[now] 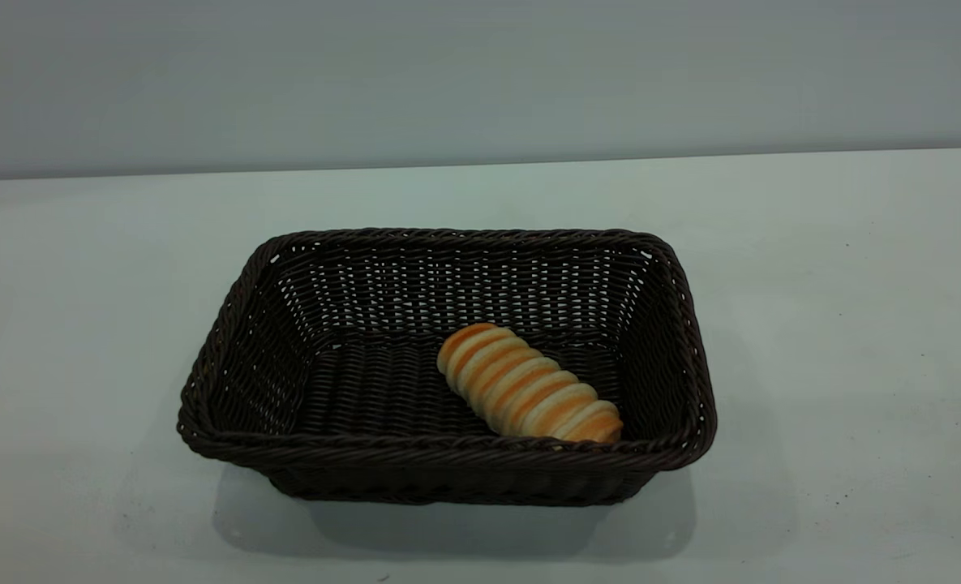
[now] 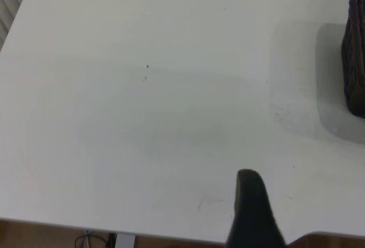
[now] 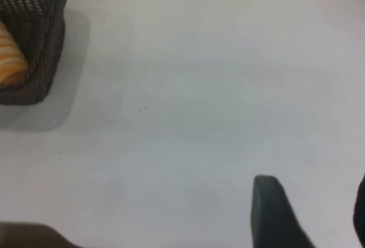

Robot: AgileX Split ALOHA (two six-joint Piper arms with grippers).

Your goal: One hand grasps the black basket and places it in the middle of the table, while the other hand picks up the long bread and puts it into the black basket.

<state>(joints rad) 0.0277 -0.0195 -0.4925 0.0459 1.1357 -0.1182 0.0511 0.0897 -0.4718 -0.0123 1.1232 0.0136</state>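
Note:
The black basket [image 1: 448, 454] stands on the table [image 1: 837, 341] near its middle. The long bread [image 1: 529, 385] lies inside it, on the floor toward the right front corner. Neither gripper shows in the exterior view. My left gripper [image 2: 308, 208] hovers over bare table to the left of the basket [image 2: 355, 60], with one dark finger [image 2: 251, 208] in sight and nothing beside it. My right gripper [image 3: 316, 208] is open and empty over bare table to the right of the basket [image 3: 34, 43], where an end of the bread [image 3: 8, 60] shows.
The table's front edge shows in the left wrist view [image 2: 171, 234] and the right wrist view [image 3: 28, 231]. A plain grey wall [image 1: 480, 73] stands behind the table.

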